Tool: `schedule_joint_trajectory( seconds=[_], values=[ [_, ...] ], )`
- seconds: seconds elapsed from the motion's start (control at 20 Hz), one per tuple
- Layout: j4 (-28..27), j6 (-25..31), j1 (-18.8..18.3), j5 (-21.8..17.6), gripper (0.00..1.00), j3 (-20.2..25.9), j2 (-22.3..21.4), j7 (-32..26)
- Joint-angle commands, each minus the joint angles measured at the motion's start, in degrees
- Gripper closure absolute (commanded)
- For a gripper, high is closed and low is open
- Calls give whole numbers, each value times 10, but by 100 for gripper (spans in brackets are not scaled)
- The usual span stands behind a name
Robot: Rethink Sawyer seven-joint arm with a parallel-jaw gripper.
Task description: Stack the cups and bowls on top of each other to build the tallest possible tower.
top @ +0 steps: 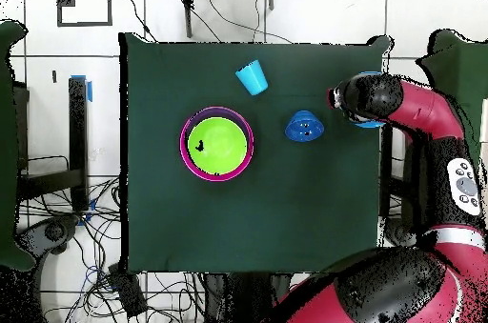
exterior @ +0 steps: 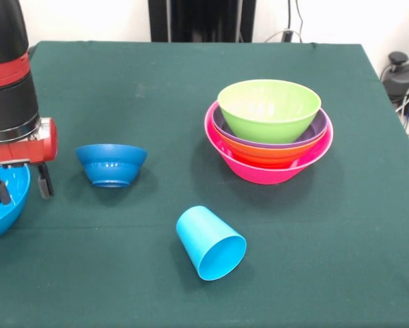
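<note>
The tower (exterior: 269, 130) is a nested pile with the pink bowl (exterior: 272, 171) at the base, then orange, purple and lime green (exterior: 269, 109) on top; it also shows in the overhead view (top: 217, 143). A small dark blue bowl (exterior: 110, 164) (top: 304, 127) stands alone. A sky blue cup (exterior: 211, 242) (top: 252, 78) lies on its side. My gripper (exterior: 22, 186) is open at the table's left edge, with its fingers either side of the rim of a sky blue bowl (exterior: 3, 205). The yellow-green cup and the small orange bowl are out of view.
The green table cloth (exterior: 190, 75) covers the whole table. In the overhead view my arm (top: 400, 110) hides most of the sky blue bowl. Cables and equipment lie off the table at the right (exterior: 403, 75).
</note>
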Motion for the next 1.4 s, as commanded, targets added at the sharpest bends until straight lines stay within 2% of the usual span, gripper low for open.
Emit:
schedule_joint_trajectory(
  seconds=[0.05,1.0,1.05,1.4],
  values=[
    [47,-18,8,-51,0,-10,11,-73],
    [49,-36,1,-54,0,-4,23,-80],
    [51,-38,-2,-52,100,-1,24,-83],
    [42,-26,6,-52,100,-6,25,-76]
  ],
)
